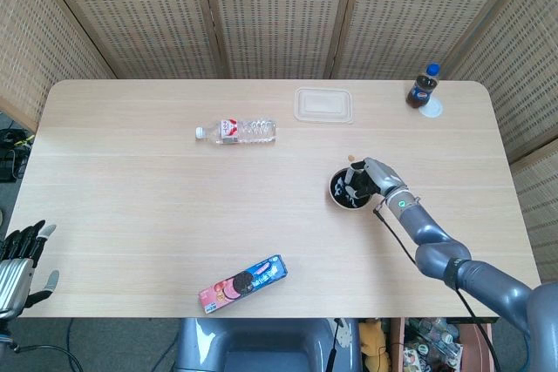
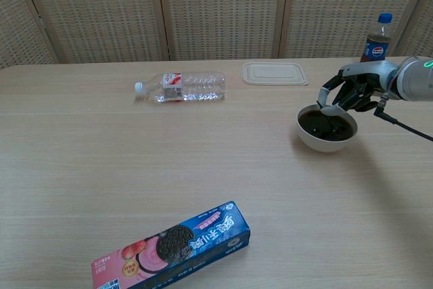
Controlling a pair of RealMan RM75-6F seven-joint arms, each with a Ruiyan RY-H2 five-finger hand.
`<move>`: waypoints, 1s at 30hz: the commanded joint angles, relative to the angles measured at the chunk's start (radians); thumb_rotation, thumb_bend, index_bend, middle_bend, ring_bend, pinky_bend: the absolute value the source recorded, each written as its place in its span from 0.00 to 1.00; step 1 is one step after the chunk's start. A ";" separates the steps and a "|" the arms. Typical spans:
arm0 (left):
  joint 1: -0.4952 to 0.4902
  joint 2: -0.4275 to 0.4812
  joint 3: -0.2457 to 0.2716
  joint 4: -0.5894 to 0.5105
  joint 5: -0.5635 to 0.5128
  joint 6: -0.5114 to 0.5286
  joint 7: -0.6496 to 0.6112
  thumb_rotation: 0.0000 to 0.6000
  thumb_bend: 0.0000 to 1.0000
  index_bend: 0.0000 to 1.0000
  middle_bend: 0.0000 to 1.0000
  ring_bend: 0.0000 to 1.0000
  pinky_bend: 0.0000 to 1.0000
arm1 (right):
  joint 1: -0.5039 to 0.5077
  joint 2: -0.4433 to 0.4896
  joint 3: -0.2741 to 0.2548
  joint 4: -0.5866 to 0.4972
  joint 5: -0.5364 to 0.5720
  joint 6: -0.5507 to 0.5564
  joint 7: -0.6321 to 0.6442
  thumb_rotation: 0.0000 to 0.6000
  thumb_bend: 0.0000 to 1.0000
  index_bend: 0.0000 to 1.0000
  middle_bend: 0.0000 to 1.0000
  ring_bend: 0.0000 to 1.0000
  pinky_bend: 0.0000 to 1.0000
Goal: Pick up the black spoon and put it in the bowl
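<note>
A bowl (image 1: 347, 191) (image 2: 327, 130), white outside and dark inside, stands right of the table's middle. My right hand (image 1: 367, 177) (image 2: 350, 91) hovers over its right rim, fingers curled down toward the inside. The black spoon is pinched between the thumb and a fingertip and reaches down into the bowl, so the hand still holds it. My left hand (image 1: 17, 259) hangs off the table's near left corner with its fingers apart, holding nothing; the chest view does not show it.
A clear water bottle (image 1: 237, 131) (image 2: 181, 87) lies at the back left of centre. A lidded plastic container (image 1: 323, 104) (image 2: 273, 73) sits behind the bowl. A cola bottle (image 1: 423, 86) (image 2: 376, 36) stands at the far right. A biscuit box (image 1: 243, 283) (image 2: 172, 246) lies near the front edge.
</note>
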 commanded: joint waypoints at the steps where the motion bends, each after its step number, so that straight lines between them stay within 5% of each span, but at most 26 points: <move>1: 0.001 0.000 0.000 -0.001 -0.001 0.002 0.002 1.00 0.45 0.00 0.00 0.00 0.00 | 0.008 -0.010 0.005 0.029 -0.007 -0.013 0.009 1.00 0.91 0.77 1.00 1.00 1.00; 21: 0.005 0.006 0.002 -0.003 -0.003 0.004 0.003 1.00 0.45 0.00 0.00 0.00 0.00 | 0.002 -0.018 0.005 -0.014 -0.067 -0.007 0.043 1.00 0.91 0.77 1.00 1.00 1.00; 30: 0.002 0.003 0.002 -0.008 -0.003 -0.001 0.012 1.00 0.45 0.00 0.00 0.00 0.00 | 0.023 -0.022 0.017 0.047 -0.057 -0.016 0.043 1.00 0.91 0.77 1.00 1.00 1.00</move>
